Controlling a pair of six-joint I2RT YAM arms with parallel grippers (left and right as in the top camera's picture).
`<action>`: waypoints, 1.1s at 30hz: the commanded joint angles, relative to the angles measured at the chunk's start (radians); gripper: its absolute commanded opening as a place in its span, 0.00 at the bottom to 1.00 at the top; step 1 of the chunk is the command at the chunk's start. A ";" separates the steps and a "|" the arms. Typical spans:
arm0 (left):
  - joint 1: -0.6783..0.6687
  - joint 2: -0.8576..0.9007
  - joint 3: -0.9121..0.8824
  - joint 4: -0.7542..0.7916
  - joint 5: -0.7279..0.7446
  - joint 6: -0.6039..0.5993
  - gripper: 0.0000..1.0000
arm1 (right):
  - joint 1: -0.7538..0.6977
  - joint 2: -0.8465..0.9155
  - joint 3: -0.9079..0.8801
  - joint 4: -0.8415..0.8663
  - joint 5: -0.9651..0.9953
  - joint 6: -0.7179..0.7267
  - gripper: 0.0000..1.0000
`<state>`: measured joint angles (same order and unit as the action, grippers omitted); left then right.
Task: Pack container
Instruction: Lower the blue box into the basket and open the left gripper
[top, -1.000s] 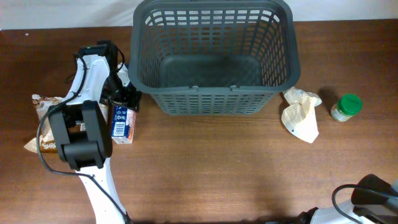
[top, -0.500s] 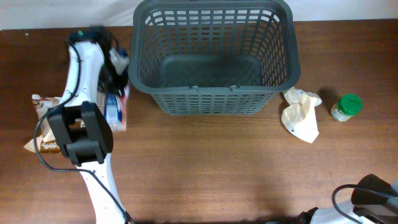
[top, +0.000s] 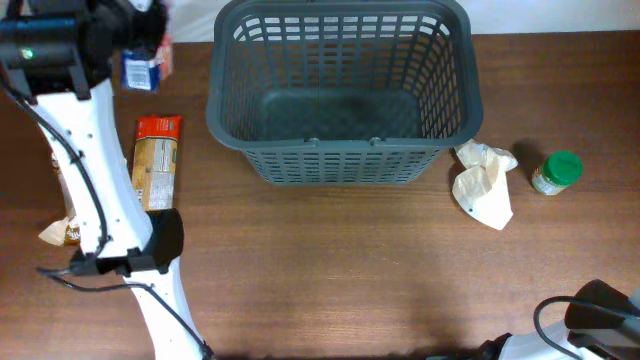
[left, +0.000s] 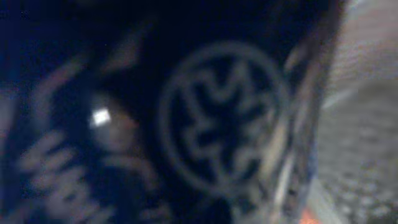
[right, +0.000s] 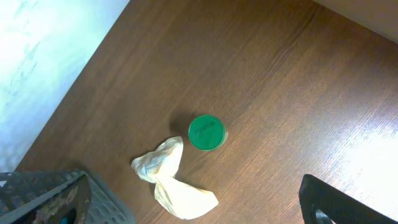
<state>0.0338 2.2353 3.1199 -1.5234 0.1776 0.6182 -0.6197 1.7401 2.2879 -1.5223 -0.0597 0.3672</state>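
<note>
The container (top: 340, 160) is a big dark grey slotted basket at the back middle of the table, with nothing showing inside. My left gripper (top: 135, 48) is raised at the back left, left of the basket, shut on a small blue carton (top: 141, 70). In the left wrist view the carton's dark blue face (left: 217, 124) with a round logo fills the frame, blurred. Of my right gripper, two dark fingers show at the right wrist view's lower left and lower right, open, with bare table in front of it.
An orange and tan packet (top: 155, 160) lies left of the basket, and a brown wrapper (top: 55, 232) peeks out behind the left arm. Right of the basket lie a crumpled cream bag (top: 485, 185) and a small green-lidded jar (top: 557, 172).
My left gripper shut on the blue carton beside the basket's left wall and lifted it up and back to the far left. The orange packet is now uncovered.
</note>
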 joint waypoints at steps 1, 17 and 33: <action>-0.156 -0.066 0.017 0.003 0.148 0.410 0.01 | -0.002 0.009 0.009 0.000 0.013 0.008 0.99; -0.354 0.112 -0.166 0.070 0.143 0.628 0.02 | -0.002 0.009 0.009 0.000 0.013 0.008 0.99; -0.373 0.304 -0.457 0.256 0.035 0.598 0.03 | -0.002 0.009 0.009 0.000 0.013 0.008 0.99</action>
<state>-0.3347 2.5629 2.6652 -1.2831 0.2256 1.2228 -0.6197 1.7401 2.2879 -1.5223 -0.0597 0.3672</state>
